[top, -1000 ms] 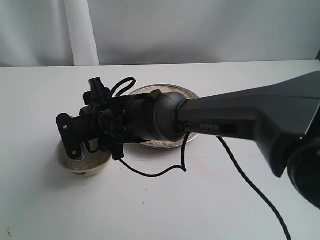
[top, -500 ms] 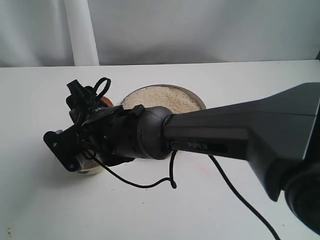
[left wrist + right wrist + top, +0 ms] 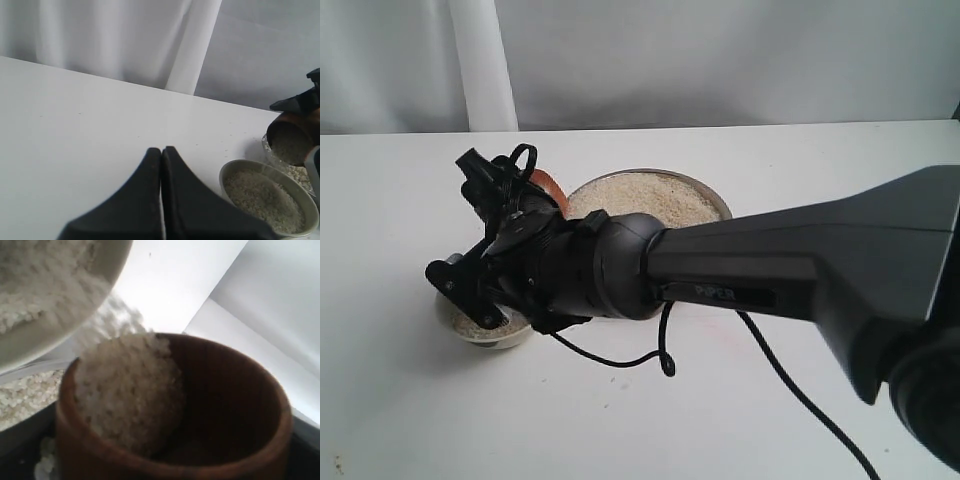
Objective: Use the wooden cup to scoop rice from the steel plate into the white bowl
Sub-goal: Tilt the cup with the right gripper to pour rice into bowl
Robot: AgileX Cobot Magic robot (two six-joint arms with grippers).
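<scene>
The right arm reaches across the white table (image 3: 420, 420) from the right, and its gripper (image 3: 515, 190) is clamped on the wooden cup (image 3: 548, 187), held in the air at the left edge of the steel plate (image 3: 705, 187) and just beyond the white bowl (image 3: 235, 164). The cup is tipped on its side with its mouth facing left, and a mound of rice (image 3: 125, 390) sits against its lower wall. The bowl stands left and near, partly hidden under the arm's wrist, with rice inside; the plate lies just right and farther back, covered in rice. A black cable (image 3: 660, 360) loops down from the arm. The left gripper (image 3: 161, 160) sits left of the bowl, its fingers pressed together on nothing
</scene>
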